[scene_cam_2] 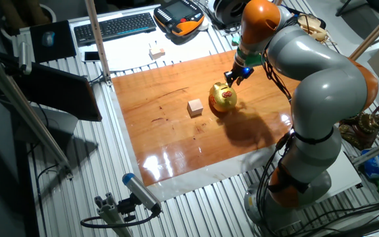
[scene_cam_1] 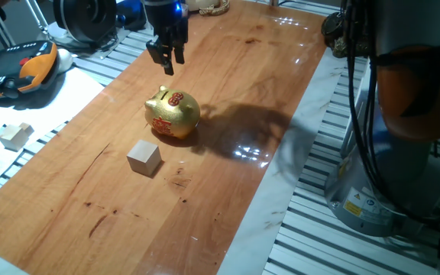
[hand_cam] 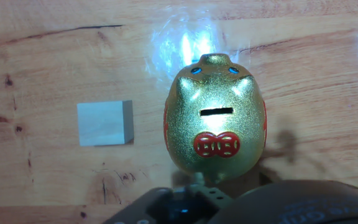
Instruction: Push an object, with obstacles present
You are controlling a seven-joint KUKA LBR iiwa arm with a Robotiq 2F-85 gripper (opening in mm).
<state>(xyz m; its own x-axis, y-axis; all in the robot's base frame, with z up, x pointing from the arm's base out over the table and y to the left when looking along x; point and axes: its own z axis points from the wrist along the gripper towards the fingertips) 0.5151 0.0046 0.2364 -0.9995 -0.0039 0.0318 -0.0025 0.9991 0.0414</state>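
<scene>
Wooden bench (scene_cam_1: 228, 92) with a glossy top, seen from two sides and from above; at far left in one fixed view, off the wood on a white sheet, a whiter block (scene_cam_1: 14, 135), well apart from the rest; next, on the wood, the small beige cube (scene_cam_1: 143, 157), upright with plain faces and nothing touching it; just beside it, with a clear gap between, the golden pig (scene_cam_1: 173, 114), round-bodied with red markings, a coin slot on its back and small ears; above and behind the pig, the pincer (scene_cam_1: 166, 55), hanging in the air over the bench and touching nothing, its dark fingers pointing down with only a narrow gap visible between them; at right, the grey and orange arm (scene_cam_2: 308, 79) and its base.

In the hand view the order is the same: cube (hand_cam: 105, 122) at left, pig (hand_cam: 215, 121) in the middle with its blue eyes toward the top edge; the pincer's own dark body fills the bottom edge, its fingertips not visible there.
</scene>
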